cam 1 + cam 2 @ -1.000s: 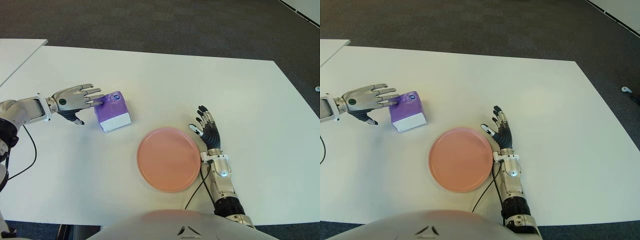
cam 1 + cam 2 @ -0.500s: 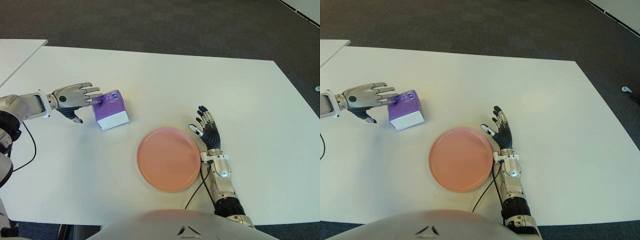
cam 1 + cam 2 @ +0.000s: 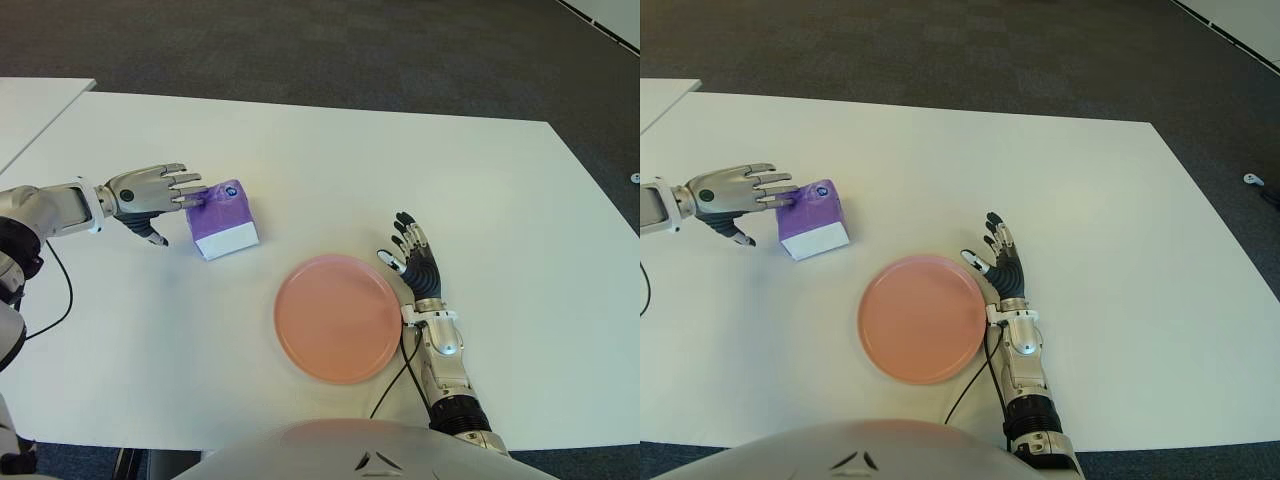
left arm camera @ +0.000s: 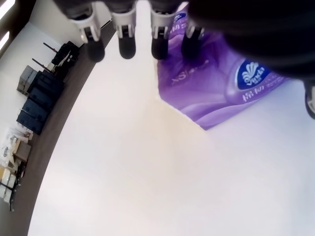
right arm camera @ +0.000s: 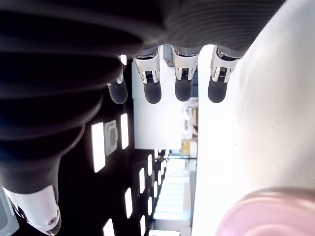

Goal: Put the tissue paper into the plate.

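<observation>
Just tissue paper at left fingers

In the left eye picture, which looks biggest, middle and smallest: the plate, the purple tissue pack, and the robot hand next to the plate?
1. Plate, clearly the biggest.
2. Tissue pack.
3. Right robot hand, but it looks close in size to the tissue pack, so that order is unsure.

A large white table fills most of the view. Behind its far edge lies a dark grey carpet floor. A second white table stands beside its left corner.
</observation>
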Controlling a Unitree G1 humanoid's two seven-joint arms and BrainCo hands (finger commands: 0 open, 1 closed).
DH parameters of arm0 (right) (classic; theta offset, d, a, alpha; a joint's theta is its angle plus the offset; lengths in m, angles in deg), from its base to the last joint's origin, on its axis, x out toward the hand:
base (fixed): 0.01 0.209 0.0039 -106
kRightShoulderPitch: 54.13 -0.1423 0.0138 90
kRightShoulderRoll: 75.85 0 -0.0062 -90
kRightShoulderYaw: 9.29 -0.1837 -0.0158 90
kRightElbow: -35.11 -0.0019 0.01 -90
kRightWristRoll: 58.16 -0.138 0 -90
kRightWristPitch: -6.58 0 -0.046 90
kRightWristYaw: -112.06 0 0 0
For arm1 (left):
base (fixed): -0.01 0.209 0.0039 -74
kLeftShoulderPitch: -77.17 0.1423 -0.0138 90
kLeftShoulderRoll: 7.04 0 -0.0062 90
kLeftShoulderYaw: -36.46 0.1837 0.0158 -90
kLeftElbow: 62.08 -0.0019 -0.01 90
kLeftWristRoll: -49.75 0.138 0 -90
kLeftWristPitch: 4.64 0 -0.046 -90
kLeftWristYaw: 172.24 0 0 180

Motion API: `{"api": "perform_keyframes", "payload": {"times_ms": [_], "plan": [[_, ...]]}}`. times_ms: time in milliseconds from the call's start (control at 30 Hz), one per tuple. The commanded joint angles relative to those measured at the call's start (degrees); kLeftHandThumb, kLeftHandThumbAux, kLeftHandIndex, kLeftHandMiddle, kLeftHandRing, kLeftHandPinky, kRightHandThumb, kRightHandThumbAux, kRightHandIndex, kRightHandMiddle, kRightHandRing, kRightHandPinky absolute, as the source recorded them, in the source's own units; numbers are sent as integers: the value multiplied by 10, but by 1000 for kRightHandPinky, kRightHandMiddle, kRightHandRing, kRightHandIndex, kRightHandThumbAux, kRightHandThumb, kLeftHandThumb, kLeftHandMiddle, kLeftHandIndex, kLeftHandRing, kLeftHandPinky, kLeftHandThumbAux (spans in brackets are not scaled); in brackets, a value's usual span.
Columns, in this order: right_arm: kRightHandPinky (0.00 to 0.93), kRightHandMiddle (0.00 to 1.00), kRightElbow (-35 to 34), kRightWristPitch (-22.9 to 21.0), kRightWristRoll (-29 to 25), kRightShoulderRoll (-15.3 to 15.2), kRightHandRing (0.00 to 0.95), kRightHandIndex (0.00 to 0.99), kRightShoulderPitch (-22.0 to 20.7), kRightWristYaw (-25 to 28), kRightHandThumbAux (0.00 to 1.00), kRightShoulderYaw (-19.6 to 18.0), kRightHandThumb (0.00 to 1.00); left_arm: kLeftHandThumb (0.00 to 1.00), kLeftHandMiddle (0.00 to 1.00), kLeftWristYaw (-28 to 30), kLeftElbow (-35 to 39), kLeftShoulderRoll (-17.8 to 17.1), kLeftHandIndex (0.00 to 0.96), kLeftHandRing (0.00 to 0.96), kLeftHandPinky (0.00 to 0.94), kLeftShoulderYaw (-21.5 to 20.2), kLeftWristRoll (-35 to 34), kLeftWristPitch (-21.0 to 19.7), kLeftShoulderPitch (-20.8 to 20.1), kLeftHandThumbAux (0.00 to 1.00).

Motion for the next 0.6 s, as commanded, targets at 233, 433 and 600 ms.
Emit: {"api": "perform_keyframes", "payload": {"times_ms": [233, 433, 600], "plan": [[2, 0, 58, -44, 12, 4, 0, 0, 74, -4, 677, 9, 61, 445, 0, -31, 51, -16, 0, 0, 0, -17, -48, 46, 17, 229], [0, 0, 60, -41, 10, 6, 0, 0, 73, -4, 680, 11, 60, 361, 0, -43, 66, -22, 0, 0, 0, -29, -68, 62, 27, 260], [0, 0, 58, -40, 11, 5, 0, 0, 75, -5, 683, 13, 56, 323, 0, -45, 99, -33, 0, 0, 0, -49, -88, 67, 44, 273]]}}
